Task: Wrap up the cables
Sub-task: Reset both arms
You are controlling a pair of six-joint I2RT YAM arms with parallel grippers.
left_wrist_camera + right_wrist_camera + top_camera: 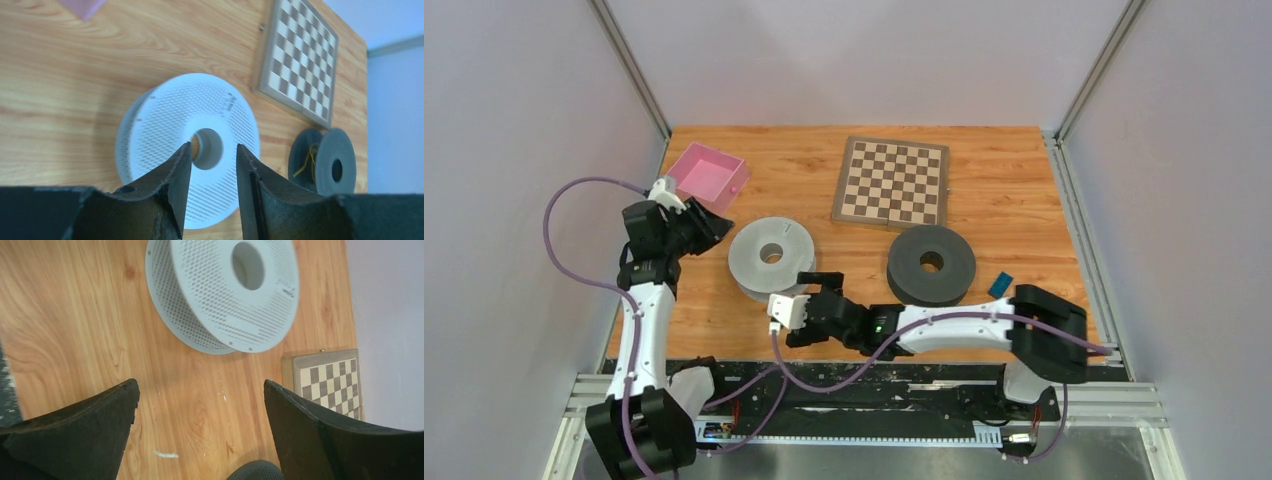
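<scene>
Cables (306, 162) (one yellow strand shows) loop inside the dark spool (334, 167), nearer the wide-open right tool (200, 385) than the half-open, empty left tool (212, 146).

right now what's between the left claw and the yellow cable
The pale grey spool sits between the left claw and the dark spool that holds the yellow cable; the top view shows it.

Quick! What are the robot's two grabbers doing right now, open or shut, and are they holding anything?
Left gripper: open partway, nothing between its jaws.
Right gripper: wide open, holding nothing.
</scene>
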